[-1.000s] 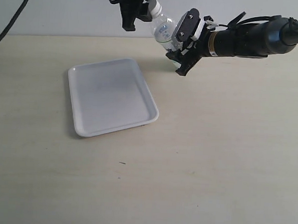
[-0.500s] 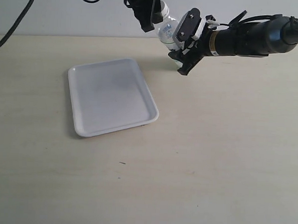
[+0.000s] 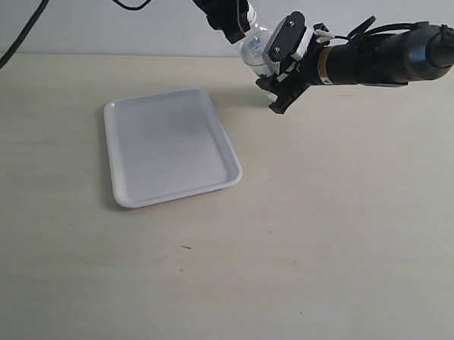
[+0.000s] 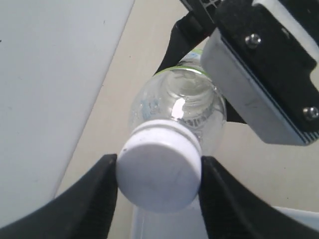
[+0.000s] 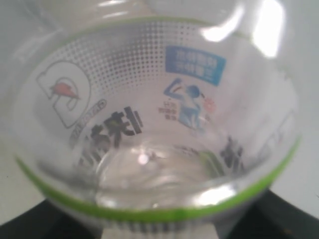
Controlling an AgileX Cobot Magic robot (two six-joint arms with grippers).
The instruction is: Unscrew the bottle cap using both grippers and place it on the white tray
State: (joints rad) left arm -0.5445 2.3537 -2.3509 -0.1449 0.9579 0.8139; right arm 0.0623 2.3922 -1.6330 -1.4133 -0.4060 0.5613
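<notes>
The clear bottle (image 3: 254,48) is held tilted in the air above the table's far side. My right gripper (image 3: 280,66) is shut on the bottle's labelled body (image 5: 149,124), with dark fingers (image 5: 55,219) showing at its base. The white bottle cap (image 4: 159,172) sits on the neck. My left gripper (image 4: 159,175) is shut on it, one black finger (image 4: 87,199) pressed against each side. In the exterior view the left gripper (image 3: 229,14) covers the cap. The white tray (image 3: 134,192) lies flat on the table, below and left of both grippers.
The right gripper's grey and black body (image 4: 264,74) sits close beside the bottle's shoulder. A pale wall (image 3: 105,19) stands just behind the arms. Black cables (image 3: 21,22) hang at the upper left. The beige tabletop (image 3: 322,236) stretches in front.
My left gripper has turned and moved slightly right, closed on the cap. The right gripper and bottle have stayed in place.
</notes>
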